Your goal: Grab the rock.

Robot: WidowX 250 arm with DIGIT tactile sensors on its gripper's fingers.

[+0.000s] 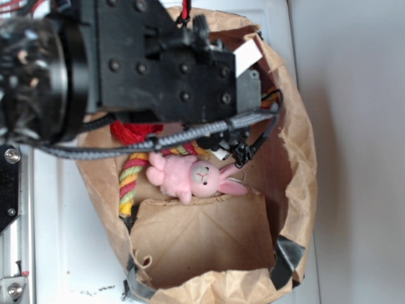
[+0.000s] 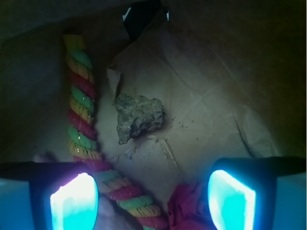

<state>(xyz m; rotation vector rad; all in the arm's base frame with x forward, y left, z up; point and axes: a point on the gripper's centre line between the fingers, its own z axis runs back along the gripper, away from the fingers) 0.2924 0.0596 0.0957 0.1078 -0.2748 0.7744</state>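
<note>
- fingers [image 2: 74,201] spread wide, nothing between them; both pads glow cyan at the bottom of the wrist view
- gripper [image 2: 152,199] sits low inside the paper bag [image 1: 297,152], pointing at its floor
- rock [image 2: 138,117] lies on the bag floor ahead of the gripper, apart from both fingers, nearer the left pad's line than the right
- rope [image 2: 81,115], red/green/yellow twist, runs just beside the rock on its left and passes down between the fingers
- red paper flower [image 2: 189,208] bunched at the bottom edge, just beside the right pad
- exterior view: arm body covers the upper bag, rock not visible there
- pink plush bunny [image 1: 190,177] lies mid-bag, touching the rope
- bag rests on a white table [image 1: 69,253]
</note>
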